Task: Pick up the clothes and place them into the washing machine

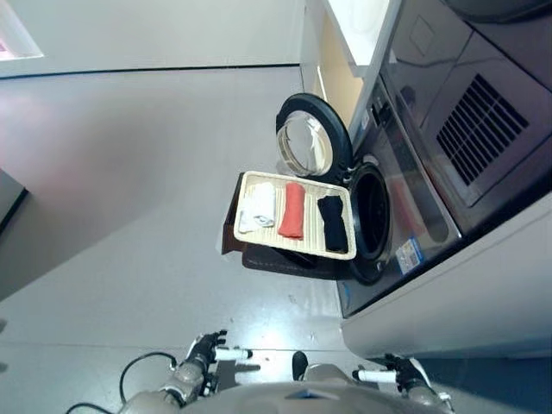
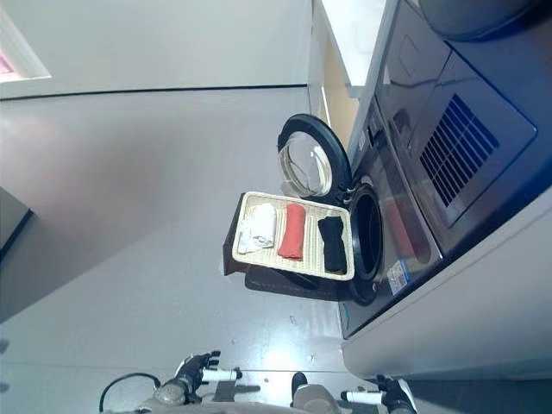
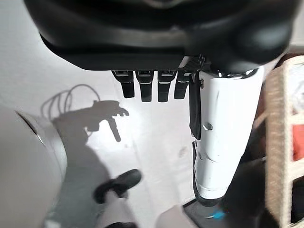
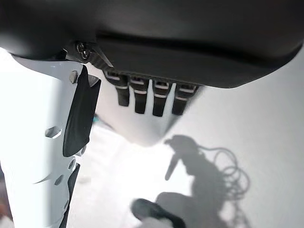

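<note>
Three folded clothes, white (image 1: 258, 207), red (image 1: 292, 210) and dark (image 1: 332, 224), lie side by side on a woven tray (image 1: 294, 248) just before the washing machine (image 1: 405, 207), whose door (image 1: 310, 138) stands open. They look soft and light, best pinched mid-fold. Left hand (image 1: 207, 351) and right hand (image 1: 392, 374) hang released, empty, well apart from the tray.

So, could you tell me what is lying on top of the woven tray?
On the tray lie three folded clothes side by side: a white one, a red one and a dark one nearest the open washing machine. A dark stand shows beneath; its top is covered.
</note>
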Available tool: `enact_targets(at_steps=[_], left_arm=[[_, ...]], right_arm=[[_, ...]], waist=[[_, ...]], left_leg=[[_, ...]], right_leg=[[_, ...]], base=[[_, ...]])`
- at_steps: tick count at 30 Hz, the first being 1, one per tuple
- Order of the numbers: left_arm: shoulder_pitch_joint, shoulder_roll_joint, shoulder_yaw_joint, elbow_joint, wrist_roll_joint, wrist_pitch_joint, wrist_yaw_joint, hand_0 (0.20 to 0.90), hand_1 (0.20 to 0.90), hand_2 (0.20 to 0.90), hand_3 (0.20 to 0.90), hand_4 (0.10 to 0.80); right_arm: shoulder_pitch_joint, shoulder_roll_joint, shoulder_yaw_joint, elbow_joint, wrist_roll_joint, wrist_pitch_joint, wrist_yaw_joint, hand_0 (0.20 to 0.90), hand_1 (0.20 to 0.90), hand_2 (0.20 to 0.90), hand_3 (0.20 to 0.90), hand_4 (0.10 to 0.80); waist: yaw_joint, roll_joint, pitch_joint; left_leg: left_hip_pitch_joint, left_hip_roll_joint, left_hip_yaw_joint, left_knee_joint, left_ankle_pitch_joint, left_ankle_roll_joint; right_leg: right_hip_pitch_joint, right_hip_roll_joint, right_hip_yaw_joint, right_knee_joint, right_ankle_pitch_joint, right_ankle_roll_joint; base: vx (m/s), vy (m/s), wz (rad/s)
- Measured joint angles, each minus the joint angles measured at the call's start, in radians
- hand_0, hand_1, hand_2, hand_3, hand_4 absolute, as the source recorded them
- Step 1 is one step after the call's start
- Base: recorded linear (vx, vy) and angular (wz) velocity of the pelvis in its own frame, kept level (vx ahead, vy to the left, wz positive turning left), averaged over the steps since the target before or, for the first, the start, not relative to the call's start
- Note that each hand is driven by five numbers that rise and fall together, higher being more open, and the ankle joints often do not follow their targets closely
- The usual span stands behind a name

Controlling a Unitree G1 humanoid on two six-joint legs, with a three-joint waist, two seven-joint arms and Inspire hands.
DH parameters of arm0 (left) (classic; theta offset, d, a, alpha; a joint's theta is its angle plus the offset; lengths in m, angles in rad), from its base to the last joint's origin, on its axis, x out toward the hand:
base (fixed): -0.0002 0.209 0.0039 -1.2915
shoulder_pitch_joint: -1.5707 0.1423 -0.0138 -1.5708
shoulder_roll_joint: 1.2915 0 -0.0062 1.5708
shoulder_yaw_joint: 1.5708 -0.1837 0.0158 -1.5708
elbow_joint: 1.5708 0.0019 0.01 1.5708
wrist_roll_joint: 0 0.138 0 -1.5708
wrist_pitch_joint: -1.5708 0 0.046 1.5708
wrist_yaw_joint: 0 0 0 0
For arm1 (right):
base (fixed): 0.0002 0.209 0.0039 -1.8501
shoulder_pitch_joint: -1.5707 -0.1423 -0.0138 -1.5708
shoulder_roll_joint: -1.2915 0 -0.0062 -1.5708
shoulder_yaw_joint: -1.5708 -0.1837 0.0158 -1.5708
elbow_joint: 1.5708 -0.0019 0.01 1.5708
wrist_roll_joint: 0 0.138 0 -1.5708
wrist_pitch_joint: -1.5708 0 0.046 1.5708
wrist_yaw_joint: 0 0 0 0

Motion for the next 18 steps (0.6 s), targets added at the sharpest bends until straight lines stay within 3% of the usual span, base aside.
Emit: enact_targets(at_steps=[1, 3, 4, 5, 6, 8, 11, 12, 13, 16, 17, 18], left_arm=[[-0.005, 0.002, -0.005, -0.002, -0.006, -0.007, 0.001, 0.9, 0.9, 0.9, 0.9, 0.8], [-0.01, 0.01, -0.016, -0.023, -0.014, -0.015, 0.007, 0.9, 0.9, 0.9, 0.9, 0.8], [-0.017, 0.011, -0.017, -0.039, -0.017, -0.016, 0.007, 0.9, 0.9, 0.9, 0.9, 0.8], [-0.034, 0.014, -0.016, -0.038, -0.023, -0.019, 0.009, 0.9, 0.9, 0.9, 0.9, 0.8], [-0.034, 0.015, -0.016, -0.038, -0.026, -0.019, 0.013, 0.9, 0.9, 0.9, 0.9, 0.8], [-0.024, 0.022, -0.015, -0.036, -0.034, -0.025, 0.025, 0.9, 0.9, 0.9, 0.9, 0.8], [-0.016, 0.033, -0.011, -0.053, -0.038, -0.034, 0.04, 0.9, 0.9, 0.9, 0.9, 0.8], [-0.008, 0.026, 0.024, -0.046, -0.055, -0.031, 0.043, 0.9, 0.9, 0.9, 0.9, 0.8], [-0.009, 0.022, 0.034, -0.039, -0.057, -0.03, 0.045, 0.9, 0.9, 0.9, 0.9, 0.8], [0.008, 0.023, 0.034, -0.036, -0.058, -0.029, 0.047, 0.9, 0.9, 0.9, 0.9, 0.8], [0.012, 0.02, 0.019, -0.028, -0.056, -0.019, 0.047, 0.9, 0.9, 0.9, 0.9, 0.8], [0.0, 0.026, 0.012, -0.039, -0.05, -0.013, 0.043, 0.9, 0.9, 0.9, 0.9, 0.8]], right_arm=[[-0.001, 0.012, 0.012, 0.005, 0.001, 0.005, 0.007, 0.9, 0.9, 0.9, 0.9, 0.8], [-0.004, 0.031, 0.042, 0.003, 0.001, 0.0, 0.002, 0.9, 0.9, 0.9, 0.9, 0.8], [-0.015, 0.037, 0.049, 0.002, 0.002, 0.0, 0.0, 0.9, 0.9, 0.9, 0.9, 0.8], [-0.03, 0.051, 0.05, 0.005, 0.001, 0.002, 0.003, 0.9, 0.9, 0.9, 0.9, 0.8], [-0.031, 0.057, 0.052, 0.005, 0.001, 0.002, 0.003, 0.9, 0.9, 0.9, 0.9, 0.8], [-0.035, 0.07, 0.085, 0.005, 0.0, 0.0, 0.0, 0.9, 0.9, 0.9, 0.9, 0.8], [-0.05, 0.072, 0.09, 0.012, -0.001, 0.001, -0.003, 0.9, 0.9, 0.9, 0.9, 0.8], [-0.057, 0.071, 0.087, 0.022, -0.001, -0.002, -0.009, 0.9, 0.9, 0.9, 0.9, 0.8], [-0.062, 0.069, 0.087, 0.032, 0.0, -0.002, -0.018, 0.9, 0.9, 0.9, 0.9, 0.8], [-0.079, 0.043, 0.094, 0.044, 0.002, 0.006, -0.029, 0.9, 0.9, 0.9, 0.9, 0.8], [-0.121, 0.036, 0.131, 0.1, 0.008, 0.068, -0.009, 0.9, 0.9, 0.9, 0.9, 0.8], [-0.103, 0.048, 0.142, 0.085, 0.02, 0.049, -0.025, 0.9, 0.9, 0.9, 0.9, 0.8]], waist=[[0.008, -0.011, 0.003], [0.033, -0.044, 0.021], [0.055, -0.053, 0.029], [0.066, -0.085, 0.06], [0.079, -0.098, 0.069], [0.101, -0.111, 0.081], [0.137, -0.059, 0.107], [0.157, -0.045, 0.106], [0.166, -0.038, 0.1], [0.174, 0.005, 0.078], [0.177, 0.013, 0.072], [0.172, -0.001, 0.055]], left_leg=[[-0.003, -0.009, 0.008, 0.028, 0.044, -0.011], [-0.03, -0.038, 0.03, 0.087, 0.116, 0.007], [-0.085, -0.054, 0.037, 0.146, 0.101, 0.032], [-0.137, -0.083, 0.071, 0.131, 0.079, 0.069], [-0.142, -0.087, 0.093, 0.083, 0.069, 0.09], [-0.187, -0.071, 0.119, -0.101, 0.074, 0.097], [-0.211, -0.002, 0.126, -0.429, 0.16, 0.075], [-0.208, 0.003, 0.125, -0.537, 0.193, 0.061], [-0.203, -0.001, 0.126, -0.584, 0.209, 0.058], [-0.195, -0.008, 0.133, -0.536, 0.23, 0.083], [-0.18, -0.009, 0.141, -0.494, 0.244, 0.11], [-0.169, -0.025, 0.14, -0.499, 0.263, 0.165]], right_leg=[[0.017, -0.001, 0.009, -0.003, -0.007, -0.011], [0.023, -0.014, 0.046, -0.014, -0.008, -0.02], [0.025, -0.023, 0.076, -0.042, 0.003, -0.029], [0.055, -0.046, 0.094, -0.08, 0.023, -0.035], [0.065, -0.052, 0.114, -0.089, 0.028, -0.034], [0.098, -0.046, 0.149, -0.141, 0.037, -0.047], [0.157, 0.023, 0.195, -0.222, 0.062, -0.042], [0.163, 0.034, 0.238, -0.223, 0.049, -0.038], [0.164, 0.032, 0.247, -0.219, 0.055, -0.041], [0.207, 0.026, 0.276, -0.218, 0.027, 0.008], [0.219, 0.021, 0.247, -0.218, 0.014, 0.041], [0.229, -0.005, 0.256, -0.218, 0.0, 0.05]], base=[[0.232, -0.091, -0.21], [0.136, -0.037, -0.28], [0.187, 0.013, -0.34], [0.195, 0.017, -0.26], [0.245, 0.084, -0.25], [0.303, 0.127, -0.47], [0.413, 0.172, -0.6], [0.316, 0.165, -1.08], [0.158, 0.124, -1.1], [0.318, 0.179, -1.02], [0.258, 0.176, -0.76], [0.267, 0.179, -0.29]])
